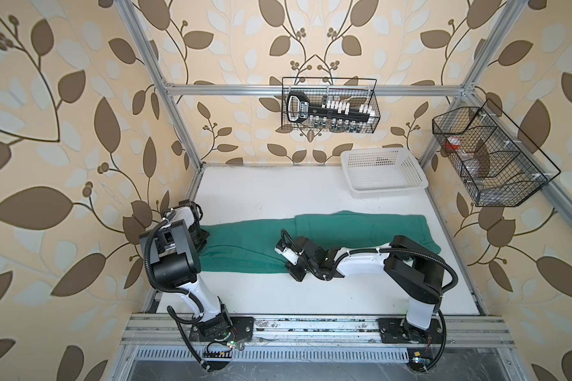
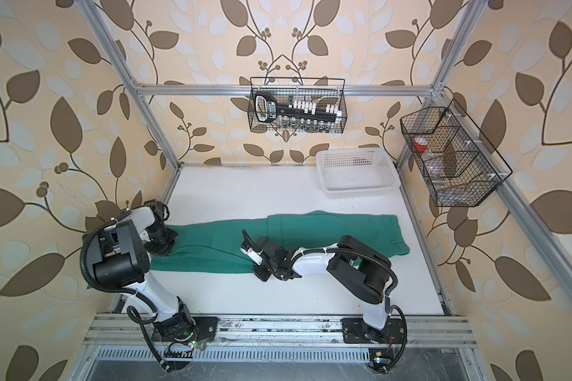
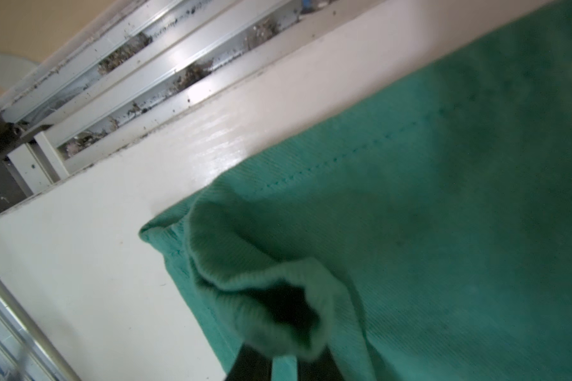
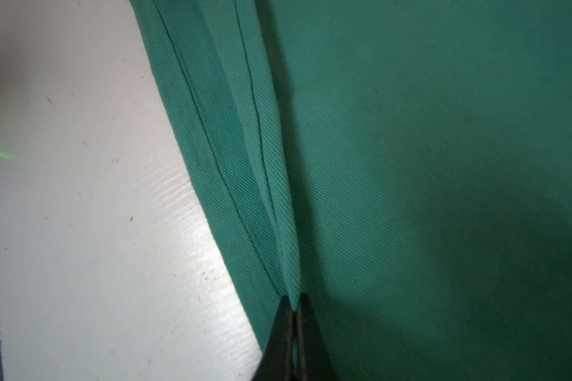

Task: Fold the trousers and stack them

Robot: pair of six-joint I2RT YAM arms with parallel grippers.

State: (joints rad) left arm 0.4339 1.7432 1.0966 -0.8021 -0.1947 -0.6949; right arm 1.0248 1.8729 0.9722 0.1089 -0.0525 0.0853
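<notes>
Teal trousers (image 1: 245, 245) lay lengthwise across the middle of the frame on the white table (image 1: 278, 297), left gripper (image 3: 283, 364) pinched on a bunched leg hem at the left end, right gripper (image 4: 293, 313) clamped tight on the lower-edge seam near centre

The white counter (image 1: 261, 194) carries two items. The teal-green trousers (image 1: 241, 250) lie lengthwise across its middle, with the legs toward the left edge and the waistband toward the right. A white perforated basket (image 1: 390, 193) stands in the far right corner, apart from the trousers.
</notes>
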